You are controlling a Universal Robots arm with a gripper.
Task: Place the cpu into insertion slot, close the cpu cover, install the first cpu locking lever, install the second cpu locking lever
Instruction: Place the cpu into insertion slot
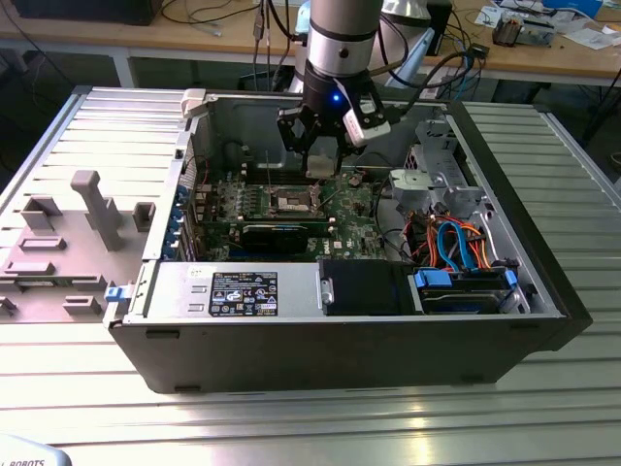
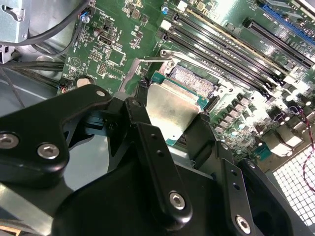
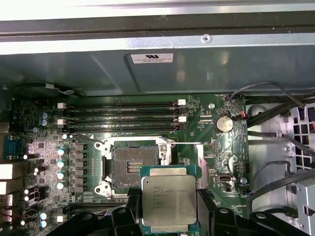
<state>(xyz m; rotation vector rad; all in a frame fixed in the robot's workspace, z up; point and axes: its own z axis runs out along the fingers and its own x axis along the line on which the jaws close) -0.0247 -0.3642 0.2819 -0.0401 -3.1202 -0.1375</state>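
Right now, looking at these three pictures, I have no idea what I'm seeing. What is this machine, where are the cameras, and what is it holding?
The grey tube coming down in the exterior view is a robot arm, ending in a black pincer. That picture is taken by a camera standing off the arm. The two wrist views come from cameras riding on the arm, looking past the pincer. On the ribbed metal table lies an opened computer case, with its green motherboard showing. The pincer is shut on the cpu, a flat square chip with a silvery top, held above the board. Beside it in the first wrist view is the insertion slot, a dark square socket with nothing in it.
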